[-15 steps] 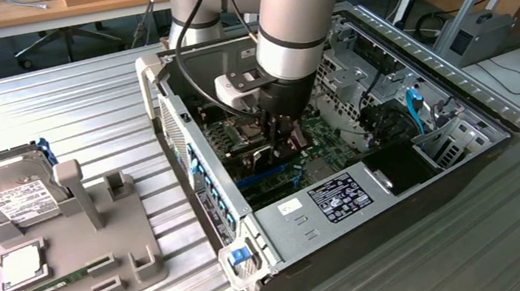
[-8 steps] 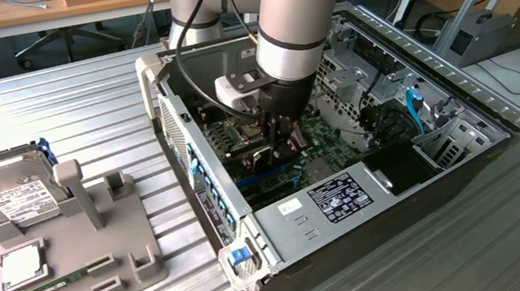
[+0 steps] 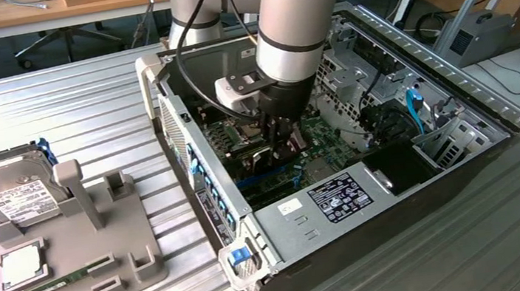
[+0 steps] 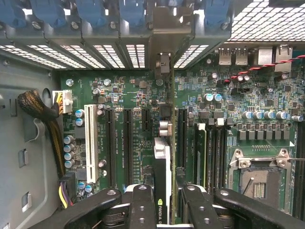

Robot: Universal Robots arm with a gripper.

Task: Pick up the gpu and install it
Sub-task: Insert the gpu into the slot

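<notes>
Inside the case (image 3: 460, 158), gripper (image 4: 164, 200) clamps the gpu (image 4: 162, 176) edge-on above the board (image 4: 138, 100); card judged light, stiff, fragile; hold by edges.

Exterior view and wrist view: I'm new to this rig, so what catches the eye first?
The arm plunges into the open PC case on the metal table. In the wrist view, the tool grips the gpu edge-on above the green motherboard. A hard drive sits in a grey holder on the exterior view's left.
</notes>
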